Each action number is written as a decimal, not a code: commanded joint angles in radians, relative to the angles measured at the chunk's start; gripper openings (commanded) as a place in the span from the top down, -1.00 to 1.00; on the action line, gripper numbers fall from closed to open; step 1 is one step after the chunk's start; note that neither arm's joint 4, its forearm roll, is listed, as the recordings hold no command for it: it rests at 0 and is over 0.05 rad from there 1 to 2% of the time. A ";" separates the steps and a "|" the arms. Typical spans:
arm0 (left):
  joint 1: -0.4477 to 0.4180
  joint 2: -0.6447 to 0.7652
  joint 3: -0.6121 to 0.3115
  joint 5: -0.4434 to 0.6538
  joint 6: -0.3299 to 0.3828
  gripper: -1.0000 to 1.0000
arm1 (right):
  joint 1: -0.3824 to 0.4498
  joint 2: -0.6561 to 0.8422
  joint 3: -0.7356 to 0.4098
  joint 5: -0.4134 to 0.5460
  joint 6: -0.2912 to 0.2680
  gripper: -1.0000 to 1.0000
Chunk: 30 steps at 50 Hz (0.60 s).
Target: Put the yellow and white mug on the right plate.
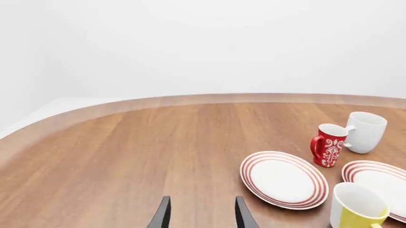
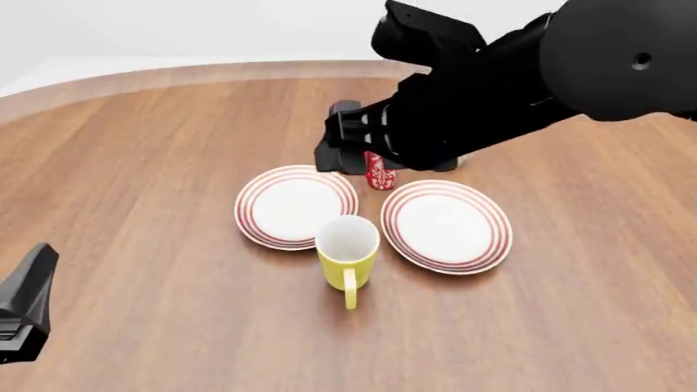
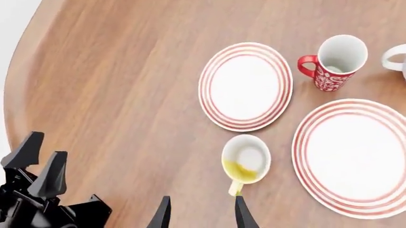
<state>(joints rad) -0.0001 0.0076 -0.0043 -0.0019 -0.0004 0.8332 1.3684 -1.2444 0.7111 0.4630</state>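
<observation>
The yellow and white mug (image 2: 348, 255) stands upright on the table between the two plates, at their near edges, handle toward me. It also shows in the right wrist view (image 3: 246, 160) and the left wrist view (image 1: 356, 207). The right plate (image 2: 446, 225) lies empty just right of it, as the right wrist view (image 3: 352, 156) also shows. My right gripper (image 3: 201, 216) is open and empty, high above the table, looking down on the mug. My left gripper (image 1: 201, 218) is open and empty, low at the table's near left (image 2: 24, 309), far from the mug.
The left plate (image 2: 295, 206) lies empty beside the mug. A red-and-white patterned mug (image 3: 333, 61) and a white mug (image 1: 366, 131) stand behind the plates. In the front view my right arm (image 2: 490, 82) hides most of them. The table edge (image 1: 95, 110) curves round at the far side.
</observation>
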 commanded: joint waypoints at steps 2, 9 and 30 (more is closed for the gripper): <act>0.000 0.000 0.000 0.000 0.000 -1.00 | 0.004 0.040 0.049 -0.056 0.022 -1.00; 0.000 0.000 0.000 0.000 0.000 -1.00 | -0.019 0.042 0.084 -0.092 0.018 -1.00; 0.000 0.000 0.000 0.000 0.000 -1.00 | -0.010 0.063 0.199 -0.193 0.068 -1.00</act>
<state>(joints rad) -0.0001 0.0076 -0.0043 -0.0019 -0.0004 0.8228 1.4228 -1.0900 0.5596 0.5127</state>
